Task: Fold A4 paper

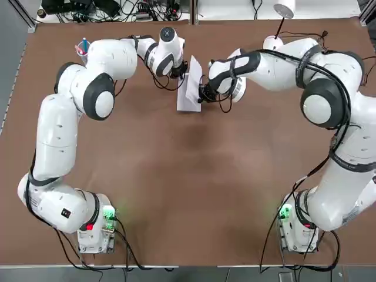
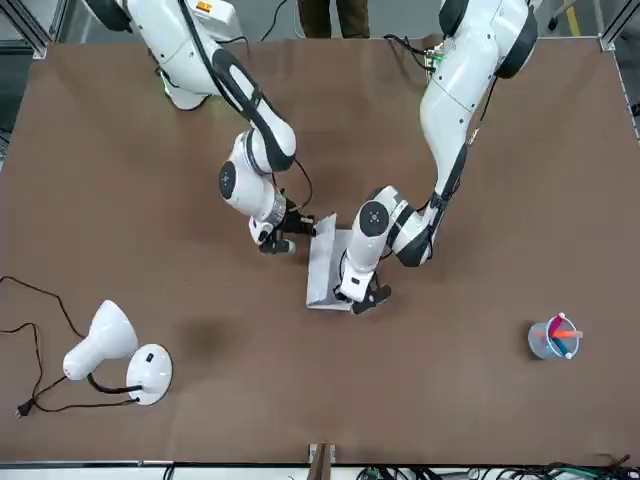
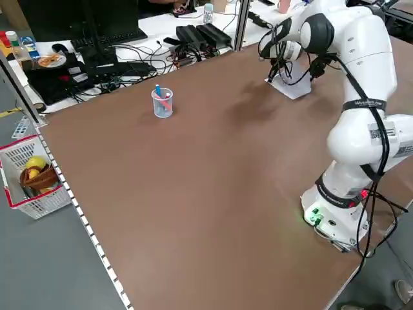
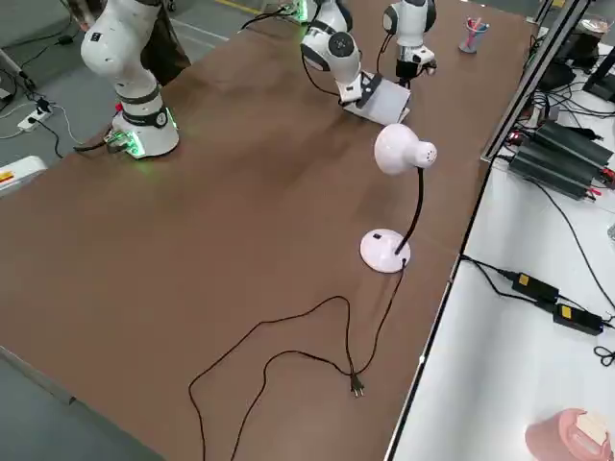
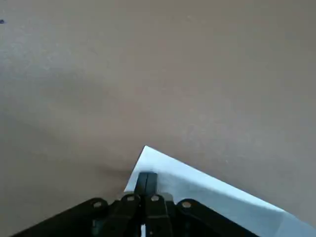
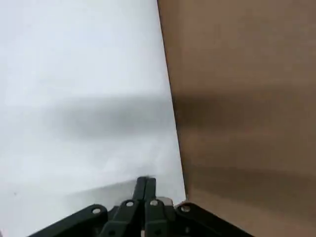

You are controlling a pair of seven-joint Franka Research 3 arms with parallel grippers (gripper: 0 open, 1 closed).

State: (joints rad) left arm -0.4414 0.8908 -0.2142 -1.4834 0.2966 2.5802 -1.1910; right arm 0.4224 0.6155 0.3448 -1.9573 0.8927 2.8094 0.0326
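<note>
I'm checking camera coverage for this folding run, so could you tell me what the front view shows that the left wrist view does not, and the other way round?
Only the front view shows both arms, the right gripper at one edge of the A4 paper, one flap of it raised, the desk lamp and the cup of pens on the table. Only the left wrist view shows the left gripper up close, its fingers closed together on a corner of the sheet. Both show the white paper, the left gripper on it, and the brown tabletop.
</note>
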